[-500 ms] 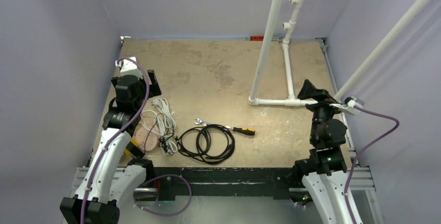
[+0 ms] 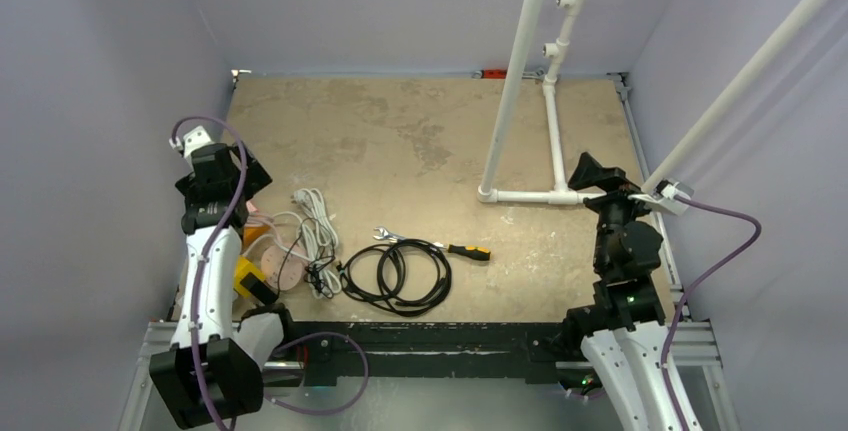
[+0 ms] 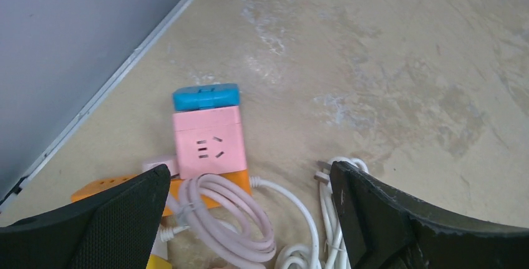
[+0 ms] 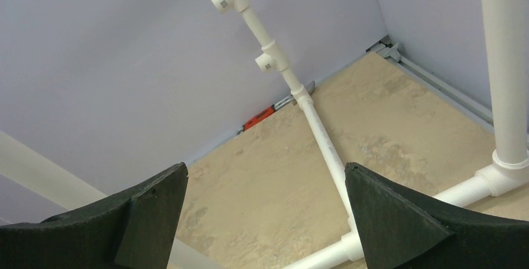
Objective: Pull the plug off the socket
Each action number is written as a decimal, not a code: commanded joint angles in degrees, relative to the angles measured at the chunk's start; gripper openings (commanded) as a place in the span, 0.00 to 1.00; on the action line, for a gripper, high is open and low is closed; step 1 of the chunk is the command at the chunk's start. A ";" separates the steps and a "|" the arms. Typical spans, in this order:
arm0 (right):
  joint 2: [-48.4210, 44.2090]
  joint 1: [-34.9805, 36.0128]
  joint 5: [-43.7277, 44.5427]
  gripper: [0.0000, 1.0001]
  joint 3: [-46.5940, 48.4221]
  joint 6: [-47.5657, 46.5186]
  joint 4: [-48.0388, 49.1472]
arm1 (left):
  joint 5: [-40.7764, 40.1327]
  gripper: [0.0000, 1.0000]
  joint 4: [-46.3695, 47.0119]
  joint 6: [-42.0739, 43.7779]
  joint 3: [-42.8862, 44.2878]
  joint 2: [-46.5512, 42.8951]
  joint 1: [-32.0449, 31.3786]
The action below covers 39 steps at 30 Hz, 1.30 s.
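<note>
A pink cube socket lies near the left wall, with a blue block at its far end and an orange strip at its near end. A pale plug sits against the cube's left side, partly hidden by my finger. Its pink cable coil lies between my fingers. My left gripper hovers open above this cluster, nothing in it; from above the left gripper sits by the wall. My right gripper is open and empty, raised by the white pipes at the right gripper.
A white cable bundle with a loose plug lies right of the socket. A black cable coil, a wrench and a screwdriver lie mid-table. A white pipe frame stands at the right.
My left arm has swung left toward the wall, carrying the gripper off the white cable bundle. The right arm has shifted only slightly. Both grippers stay open.
</note>
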 commanded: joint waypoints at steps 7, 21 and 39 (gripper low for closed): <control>1.17 -0.09 -1.67 0.99 2.63 -0.37 0.74 | -6.84 0.99 -4.86 -8.82 -3.51 -10.09 3.46; 1.75 -0.02 -3.67 0.99 3.51 -1.37 0.66 | 0.49 0.99 -6.76 -17.65 -8.66 -9.10 3.84; 2.12 -0.06 -4.44 0.99 3.54 -1.53 0.65 | 11.73 0.32 0.44 -13.69 -11.15 -5.96 3.76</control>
